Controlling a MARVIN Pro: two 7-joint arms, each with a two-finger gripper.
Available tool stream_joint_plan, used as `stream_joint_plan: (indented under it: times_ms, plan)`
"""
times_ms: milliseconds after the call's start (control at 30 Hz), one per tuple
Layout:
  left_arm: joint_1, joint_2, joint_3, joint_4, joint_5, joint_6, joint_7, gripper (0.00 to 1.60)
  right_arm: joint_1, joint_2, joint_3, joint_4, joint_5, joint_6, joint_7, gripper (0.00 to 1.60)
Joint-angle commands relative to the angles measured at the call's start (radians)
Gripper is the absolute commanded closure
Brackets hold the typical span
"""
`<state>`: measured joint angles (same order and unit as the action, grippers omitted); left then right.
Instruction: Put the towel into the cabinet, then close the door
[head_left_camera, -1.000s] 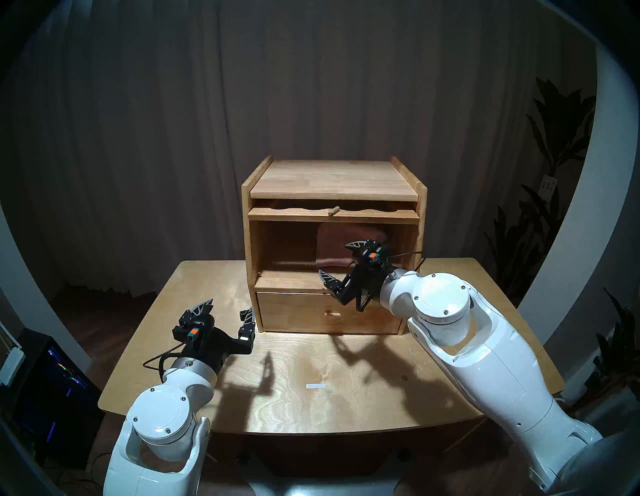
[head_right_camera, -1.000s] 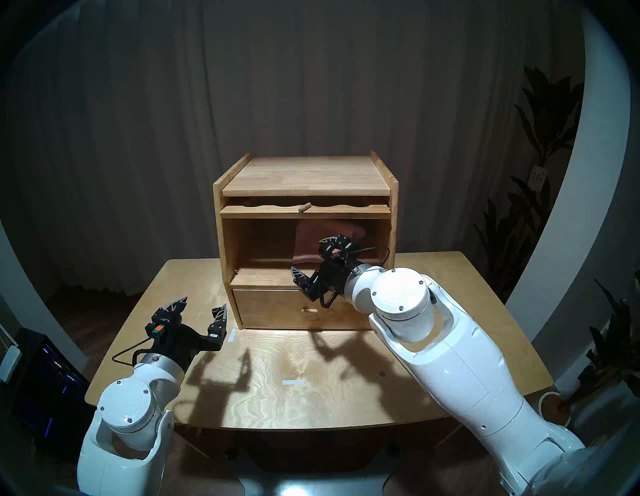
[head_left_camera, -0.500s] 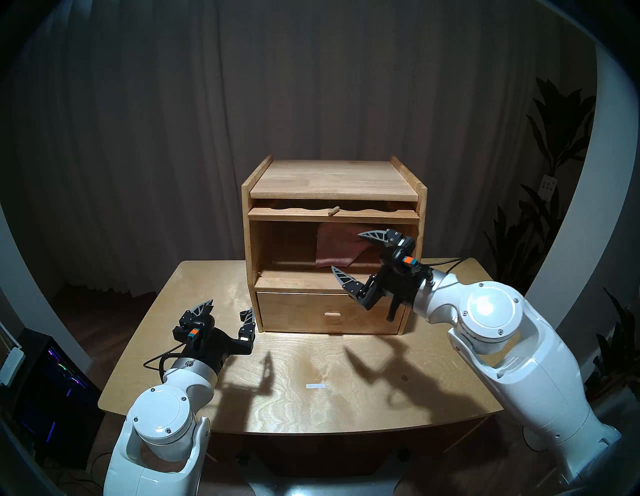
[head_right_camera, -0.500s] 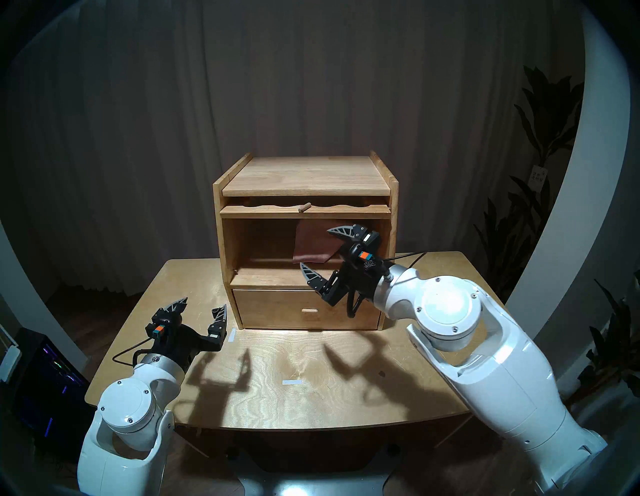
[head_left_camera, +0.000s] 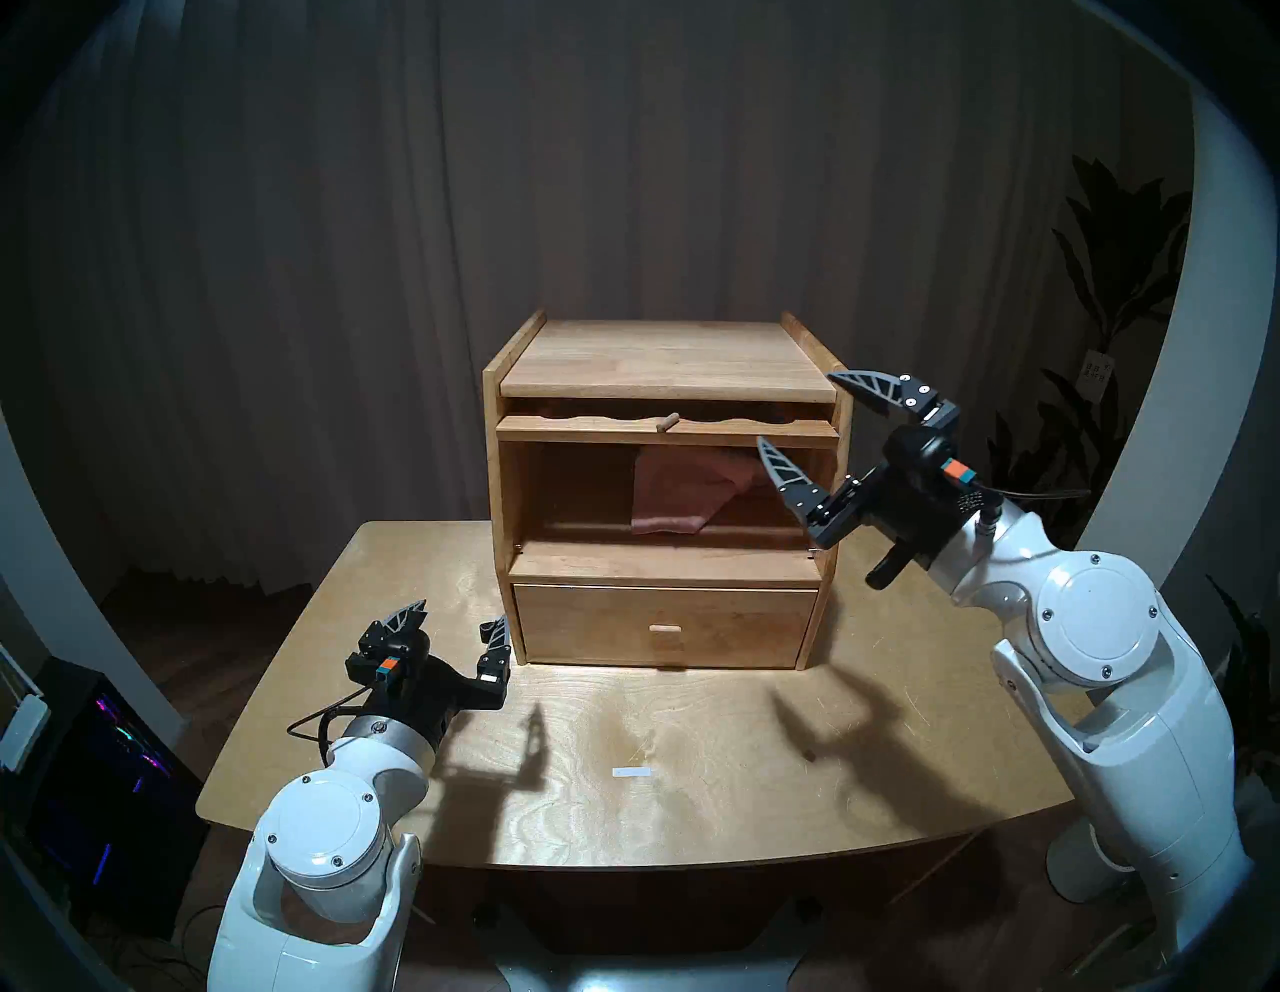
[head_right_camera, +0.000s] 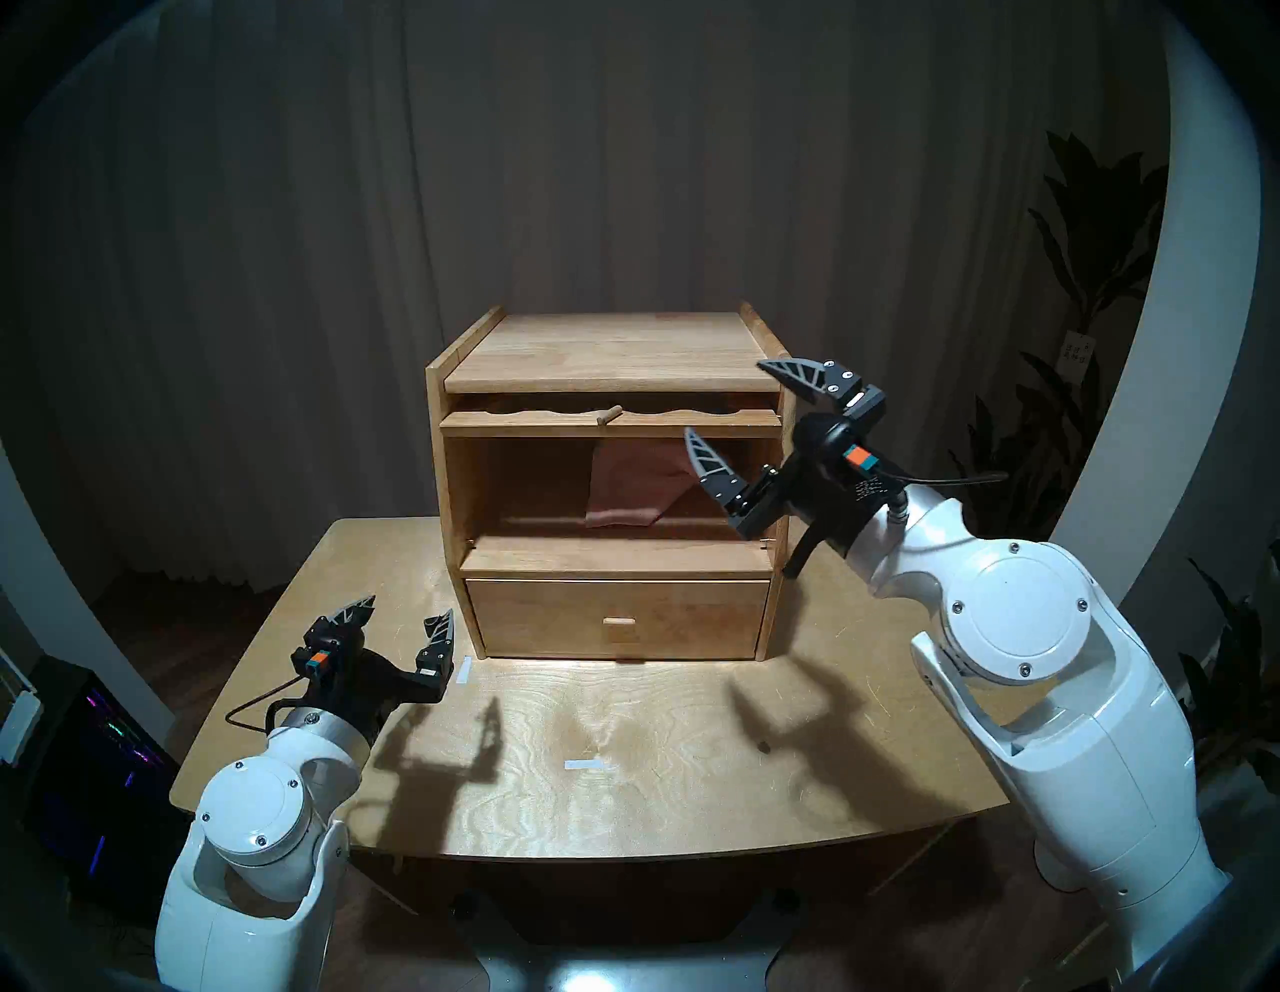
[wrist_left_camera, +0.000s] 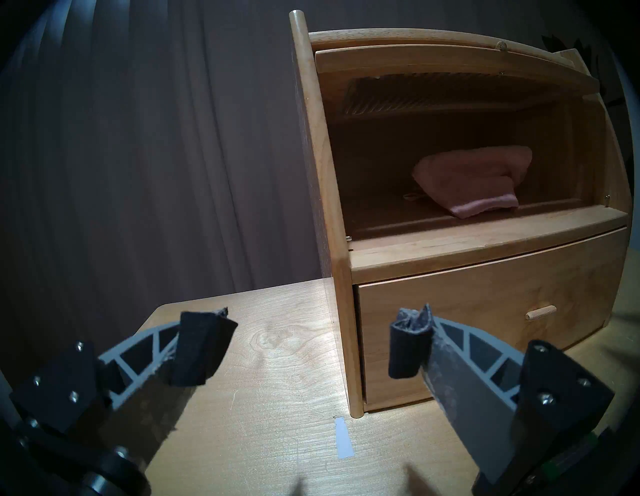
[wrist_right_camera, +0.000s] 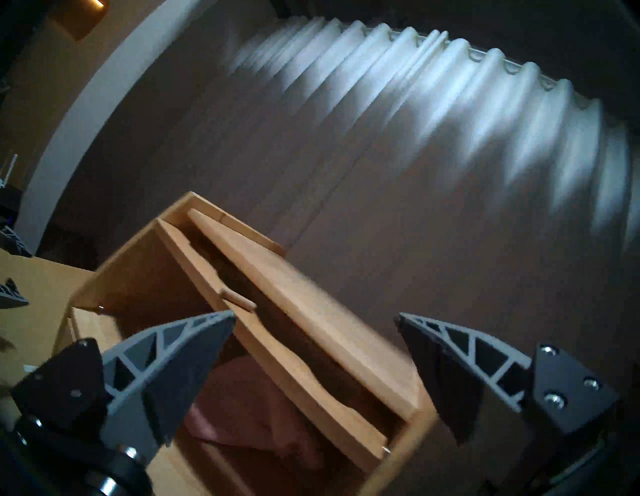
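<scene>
Two white arms are seen over a wooden counter (head_left_camera: 692, 796); at its far middle the cabinet (head_left_camera: 665, 360) is stood, its drawer (head_left_camera: 665, 627) shut and its upper compartment open; the door (head_left_camera: 668, 429) is held raised flat under the top board, its peg knob (head_left_camera: 668, 421) pointing forward; the pink towel (head_left_camera: 682, 495) is laid inside that compartment, toward its right side; the right pincer (head_left_camera: 796, 419) is held spread wide and empty in the air by the cabinet's upper right front corner, apart from the door; the left pincer (head_left_camera: 454, 623) is likewise spread and empty, low over the counter beside the drawer's left corner; a strip of pale tape (head_left_camera: 632, 772) is stuck near the counter's middle.
</scene>
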<state>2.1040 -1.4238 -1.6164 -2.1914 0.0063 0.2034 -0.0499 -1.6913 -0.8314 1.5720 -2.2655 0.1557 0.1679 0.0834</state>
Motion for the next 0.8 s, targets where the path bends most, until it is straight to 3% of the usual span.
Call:
stream_joint_plan:
  times_ms: [0,233,300,333,367,567,700,767]
  plan:
    - [-0.005,0.000,-0.001,-0.021,0.000,-0.005,0.001,0.00,-0.117,-0.055,0.150,0.046,-0.018,-0.040,-0.121,0.00]
    - [-0.004,-0.001,-0.001,-0.024,-0.001,-0.005,0.001,0.00,-0.188,-0.141,0.230,0.099,-0.018,-0.090,-0.216,0.00]
    - [-0.003,-0.001,-0.001,-0.026,-0.001,-0.005,0.001,0.00,-0.238,-0.186,0.248,0.104,-0.028,-0.138,-0.270,0.00]
    - [-0.003,-0.001,-0.001,-0.027,-0.001,-0.005,0.001,0.00,-0.219,-0.167,0.233,0.125,-0.017,-0.143,-0.259,0.00]
    - [-0.002,-0.001,-0.001,-0.028,-0.001,-0.005,0.001,0.00,-0.255,-0.203,0.237,0.119,-0.036,-0.178,-0.292,0.00]
    - [-0.003,-0.005,-0.001,-0.030,0.005,-0.008,0.010,0.00,-0.236,-0.224,0.158,0.201,-0.087,-0.245,-0.332,0.00]
    - [-0.009,0.022,0.029,-0.037,0.122,-0.054,0.064,0.00,-0.187,-0.217,0.102,0.310,-0.103,-0.314,-0.338,0.00]
    - [-0.011,0.019,0.042,-0.042,0.135,-0.060,0.075,0.00,-0.170,-0.221,0.091,0.344,-0.104,-0.319,-0.343,0.00]
